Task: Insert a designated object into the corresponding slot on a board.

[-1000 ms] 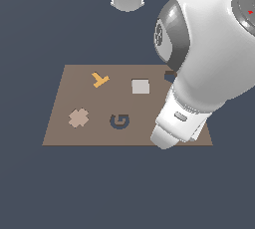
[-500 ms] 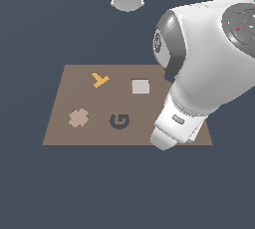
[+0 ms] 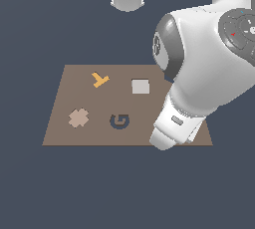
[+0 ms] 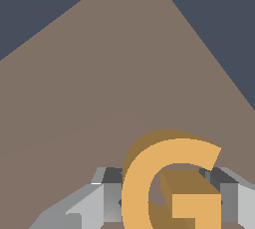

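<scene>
Small flat orange-yellow G-shaped piece (image 4: 172, 183) shows close up in the wrist view, upright-reading, above the bare brown surface; contact with it can't be told. It is hidden behind the arm in the exterior view. Dark navy G-shaped recess (image 3: 119, 121) sits in the near-middle of the large flat brown rectangular board (image 3: 60, 103), unfilled. Board lies flat on dark ground.

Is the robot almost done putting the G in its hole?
Not yet. Done: in the wrist view the orange G sits between the gripper's fingers. Whether it is lifted I cannot tell. Left: carrying it to the dark G slot on the board, which is unfilled.
</scene>
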Action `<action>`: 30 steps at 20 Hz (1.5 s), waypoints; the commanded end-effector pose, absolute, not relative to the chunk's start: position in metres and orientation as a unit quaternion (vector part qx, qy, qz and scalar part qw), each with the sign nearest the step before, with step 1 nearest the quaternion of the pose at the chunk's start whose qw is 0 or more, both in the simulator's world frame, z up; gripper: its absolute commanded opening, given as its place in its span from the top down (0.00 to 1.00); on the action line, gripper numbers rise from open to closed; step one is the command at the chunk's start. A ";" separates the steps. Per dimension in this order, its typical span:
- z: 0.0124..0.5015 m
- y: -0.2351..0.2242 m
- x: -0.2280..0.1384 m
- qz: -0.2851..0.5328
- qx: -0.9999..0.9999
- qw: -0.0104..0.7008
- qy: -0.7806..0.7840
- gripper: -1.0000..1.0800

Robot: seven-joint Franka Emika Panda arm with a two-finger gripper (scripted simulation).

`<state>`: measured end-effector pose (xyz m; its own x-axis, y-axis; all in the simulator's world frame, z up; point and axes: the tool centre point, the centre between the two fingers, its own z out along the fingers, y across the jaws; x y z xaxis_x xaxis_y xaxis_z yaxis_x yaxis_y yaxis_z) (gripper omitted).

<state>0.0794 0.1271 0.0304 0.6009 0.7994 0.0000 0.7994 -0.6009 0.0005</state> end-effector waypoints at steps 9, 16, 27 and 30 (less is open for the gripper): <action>0.030 0.127 0.081 0.000 0.899 0.000 0.438 1.00; 0.031 0.124 0.088 0.000 0.919 0.000 0.394 1.00; 0.032 0.112 0.109 0.000 0.969 0.000 0.246 1.00; 0.033 0.105 0.116 0.000 0.982 0.000 0.188 1.00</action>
<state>0.1123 0.1086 0.0324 0.9052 0.4250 0.0004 0.4250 -0.9052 0.0001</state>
